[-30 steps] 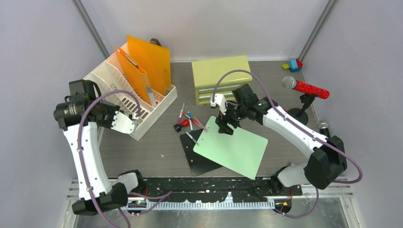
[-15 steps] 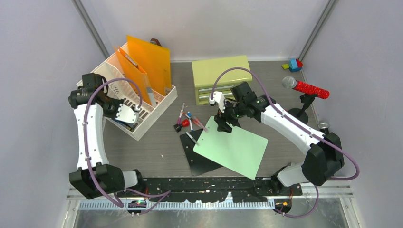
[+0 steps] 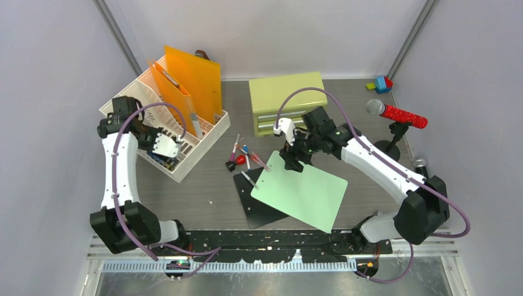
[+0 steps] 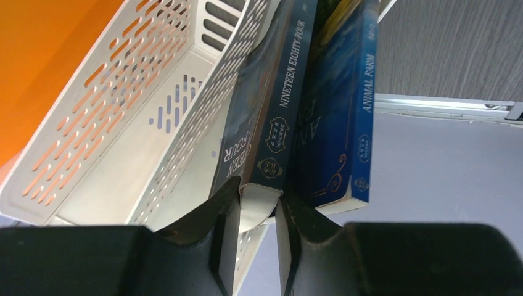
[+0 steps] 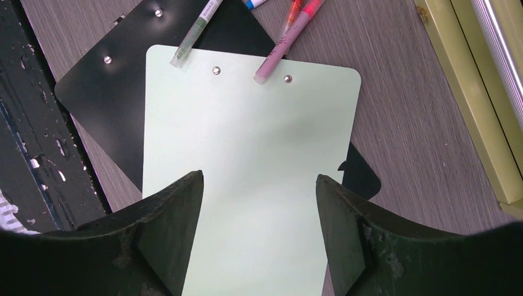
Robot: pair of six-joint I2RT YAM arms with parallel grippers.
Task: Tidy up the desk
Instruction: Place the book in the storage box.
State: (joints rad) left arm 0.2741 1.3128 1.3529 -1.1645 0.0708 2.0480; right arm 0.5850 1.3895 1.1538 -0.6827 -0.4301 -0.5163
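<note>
On the dark wood-grain desk (image 3: pixel 203 191), my left gripper (image 3: pixel 161 148) is at the front slot of the white file rack (image 3: pixel 145 102). In the left wrist view it (image 4: pixel 259 191) is shut on the lower end of a dark blue book titled Nineteen Eighty-Four (image 4: pixel 277 111), which stands in the rack (image 4: pixel 123 123) beside a blue Animal Farm book (image 4: pixel 345 123). My right gripper (image 3: pixel 292 161) hangs open over the top edge of a light green clipboard (image 3: pixel 302 192). In the right wrist view nothing lies between its fingers (image 5: pixel 259 177) but the green board (image 5: pixel 247 123) below.
A black clipboard (image 3: pixel 256 206) lies under the green one. Several pens (image 3: pixel 243 154) are scattered just behind them. Orange folders (image 3: pixel 197 74) stand in the rack. A yellow-green drawer cabinet (image 3: pixel 287 92), a red microphone (image 3: pixel 398 114) and toy blocks (image 3: pixel 382 83) stand at the back.
My left arm has moved down, bringing the book a little further into the rack. Its jaws have eased slightly. The right gripper has barely moved.
</note>
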